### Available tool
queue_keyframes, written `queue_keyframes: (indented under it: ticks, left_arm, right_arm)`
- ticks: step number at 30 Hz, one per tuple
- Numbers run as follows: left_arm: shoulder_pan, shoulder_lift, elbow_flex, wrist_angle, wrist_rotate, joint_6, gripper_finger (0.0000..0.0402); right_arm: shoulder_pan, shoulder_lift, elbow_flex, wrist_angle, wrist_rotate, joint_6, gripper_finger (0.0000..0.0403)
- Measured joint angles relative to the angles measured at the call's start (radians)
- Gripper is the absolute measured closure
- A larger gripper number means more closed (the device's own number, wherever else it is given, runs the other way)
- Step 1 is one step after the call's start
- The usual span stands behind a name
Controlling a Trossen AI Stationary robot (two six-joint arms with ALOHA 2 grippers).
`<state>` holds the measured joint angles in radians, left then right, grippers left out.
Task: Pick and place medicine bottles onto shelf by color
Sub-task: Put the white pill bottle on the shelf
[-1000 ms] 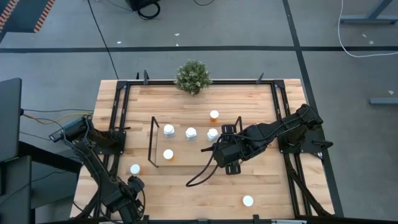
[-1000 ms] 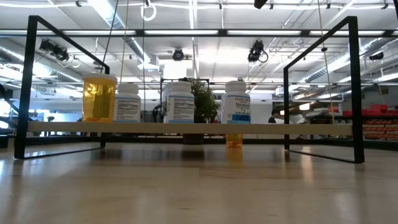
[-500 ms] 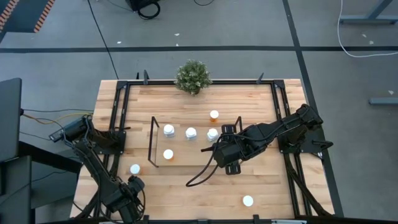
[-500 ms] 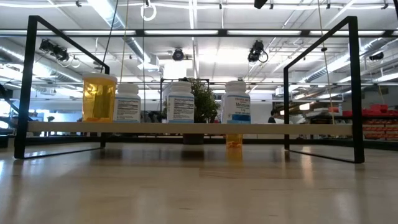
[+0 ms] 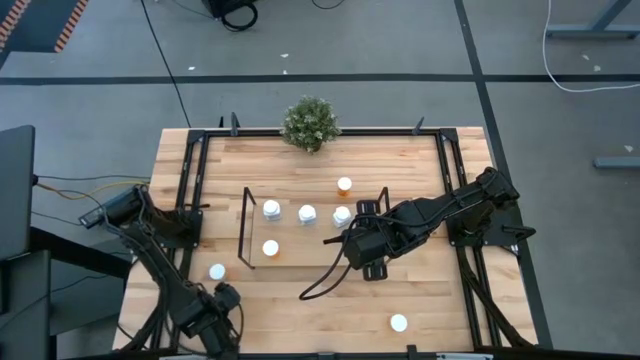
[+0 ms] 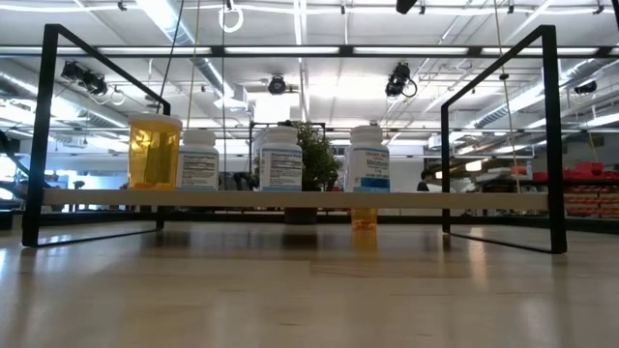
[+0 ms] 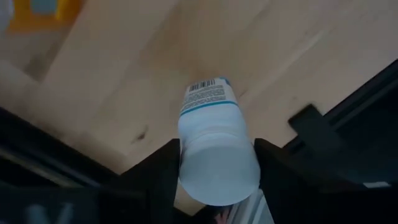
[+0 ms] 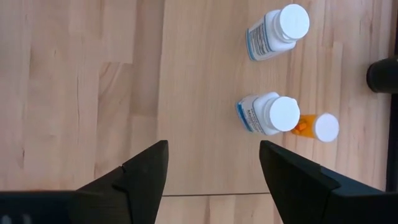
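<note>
In the left wrist view my left gripper (image 7: 214, 177) is shut on a whitish, white-capped medicine bottle (image 7: 211, 134). In the high view this gripper (image 5: 215, 320) is near the table's near-left corner and hides that bottle. My right gripper (image 5: 365, 248) hangs open at the shelf's (image 5: 246, 228) right end, touching nothing. Three whitish bottles (image 5: 307, 213) and one orange bottle (image 5: 270, 248) stand upright on the shelf deck. They also show in the low view as the whitish bottles (image 6: 280, 155) and the orange bottle (image 6: 155, 150). Loose bottles stand on the table: one (image 5: 217, 271), one (image 5: 399, 322), and an orange one (image 5: 345, 184). My left gripper pinches the whitish bottle at its cap end (image 7: 217, 174) between the two fingers (image 7: 158, 177). The cap points back at the wrist and the base (image 7: 208, 90) points away toward the wood. I cannot tell whether the base touches the table.
A small potted plant (image 5: 310, 122) stands at the table's far edge. Black frame rails (image 5: 190, 190) run along both table sides. Bare wood lies between the shelf and the near edge. The right wrist view shows two whitish bottles (image 8: 268, 114) and an orange bottle (image 8: 317, 127).
My left gripper has moved a little toward the table's near edge and to the right. The right arm and the bottles on the shelf have kept still.
</note>
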<state>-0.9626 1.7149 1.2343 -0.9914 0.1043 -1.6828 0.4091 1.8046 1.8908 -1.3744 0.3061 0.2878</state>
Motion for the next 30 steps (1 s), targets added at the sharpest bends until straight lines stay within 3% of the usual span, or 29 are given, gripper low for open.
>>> queue_keyframes:
  ticks: [6,14,25,30]
  left_arm:
    - [0.094,0.0,0.0,0.002,0.005,0.122,0.022]
    - [0.221,0.0,0.0,0.094,0.022,0.302,0.0204]
    - [0.374,0.0,0.001,0.197,0.01,0.524,0.0212]
    - [0.418,0.0,0.001,0.326,-0.007,0.651,0.021]
  right_arm:
    - [0.004,0.0,0.0,-0.072,-0.008,0.038,0.0144]
    - [0.064,0.0,0.0,-0.19,-0.024,0.136,0.0144]
    - [0.16,0.0,0.0,-0.197,-0.02,0.193,0.0144]
    - [0.18,0.0,0.0,-0.197,0.005,0.195,0.0144]
